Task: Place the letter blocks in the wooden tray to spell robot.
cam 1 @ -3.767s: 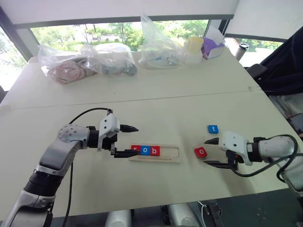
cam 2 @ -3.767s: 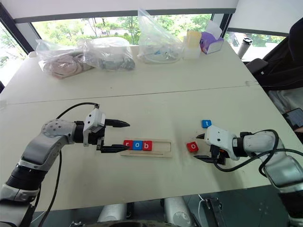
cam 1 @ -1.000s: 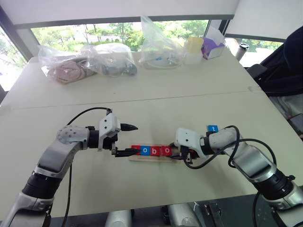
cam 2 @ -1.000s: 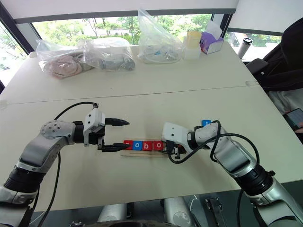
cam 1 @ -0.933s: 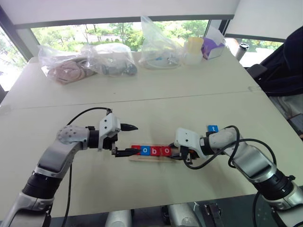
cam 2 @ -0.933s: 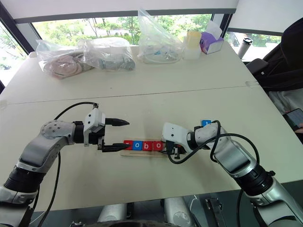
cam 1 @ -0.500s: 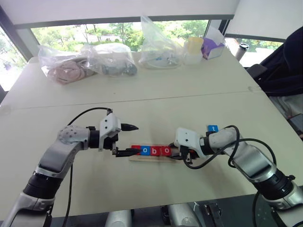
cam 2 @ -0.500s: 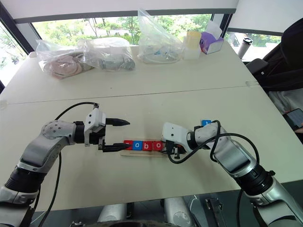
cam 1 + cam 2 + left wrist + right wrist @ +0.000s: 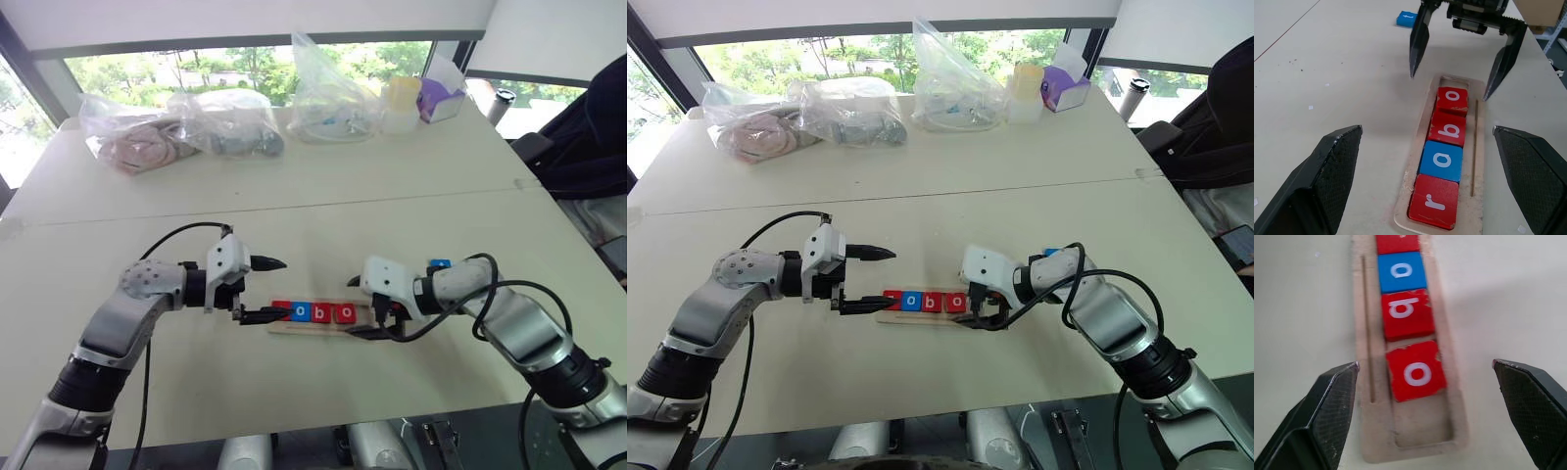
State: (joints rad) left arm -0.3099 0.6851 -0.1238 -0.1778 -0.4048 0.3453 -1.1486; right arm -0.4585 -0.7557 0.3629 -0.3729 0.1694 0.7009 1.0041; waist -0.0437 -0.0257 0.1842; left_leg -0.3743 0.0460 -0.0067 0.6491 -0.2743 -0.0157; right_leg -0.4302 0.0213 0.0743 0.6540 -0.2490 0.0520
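Observation:
The wooden tray (image 9: 364,329) lies on the table between my two grippers. Four letter blocks sit in it in a row: red r (image 9: 281,311), blue o (image 9: 301,311), red b (image 9: 321,312) and red o (image 9: 343,312). The slot at the tray's right end (image 9: 1422,431) is bare. A blue t block (image 9: 1407,18) lies on the table to the right, partly behind my right arm. At the tray's right end my right gripper (image 9: 355,307) stands open, one finger on each side of the tray and holding nothing. My left gripper (image 9: 279,289) is open at the left end, lower finger beside the r.
Several clear plastic bags (image 9: 230,122) with items lie along the table's far side. A pale cup (image 9: 400,103) and a purple box (image 9: 441,98) stand at the far right. A dark chair back (image 9: 598,127) is past the table's right edge.
My right gripper carried the red o from the table into the tray, beside the b. In the last half second it opened and let go of it. The left arm stayed put.

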